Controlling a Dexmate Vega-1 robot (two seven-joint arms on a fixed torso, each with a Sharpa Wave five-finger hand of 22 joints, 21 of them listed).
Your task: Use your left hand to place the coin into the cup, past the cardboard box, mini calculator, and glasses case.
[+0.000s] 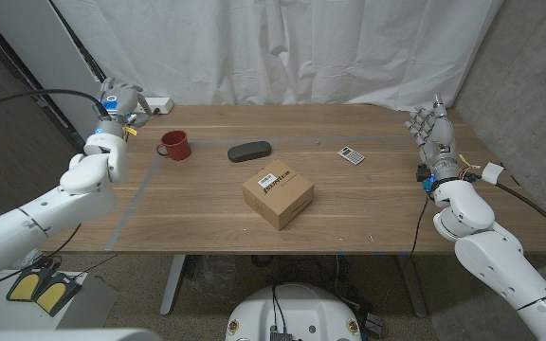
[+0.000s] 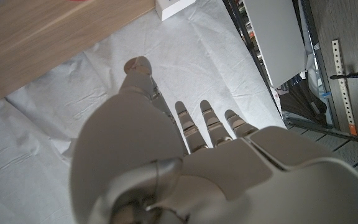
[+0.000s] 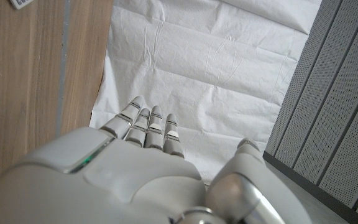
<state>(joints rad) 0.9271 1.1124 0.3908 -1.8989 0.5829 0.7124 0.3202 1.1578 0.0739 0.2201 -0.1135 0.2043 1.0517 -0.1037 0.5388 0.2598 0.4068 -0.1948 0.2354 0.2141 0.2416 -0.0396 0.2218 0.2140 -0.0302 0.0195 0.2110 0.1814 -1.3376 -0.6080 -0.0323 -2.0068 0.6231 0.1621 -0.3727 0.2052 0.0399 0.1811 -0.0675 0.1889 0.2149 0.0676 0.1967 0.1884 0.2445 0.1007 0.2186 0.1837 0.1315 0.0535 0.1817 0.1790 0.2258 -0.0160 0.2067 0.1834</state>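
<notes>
The red cup [image 1: 173,145] stands upright on the wooden table [image 1: 207,204] at the back left. To its right along the back lie the dark glasses case [image 1: 249,151] and the mini calculator [image 1: 351,155]. The cardboard box [image 1: 278,194] sits mid-table, nearer the front. My left hand [image 1: 121,99] is raised beyond the table's back left corner, left of the cup; its fingers [image 2: 207,121] are partly curled with nothing in them. My right hand [image 1: 434,128] stands over the table's right edge, fingers [image 3: 148,124] extended and holding nothing.
A white block [image 1: 159,104] with a cable lies at the back left edge near my left hand. A white curtain [image 1: 282,47] hangs behind the table. A strip of grey tape [image 1: 131,204] runs across the table's left side.
</notes>
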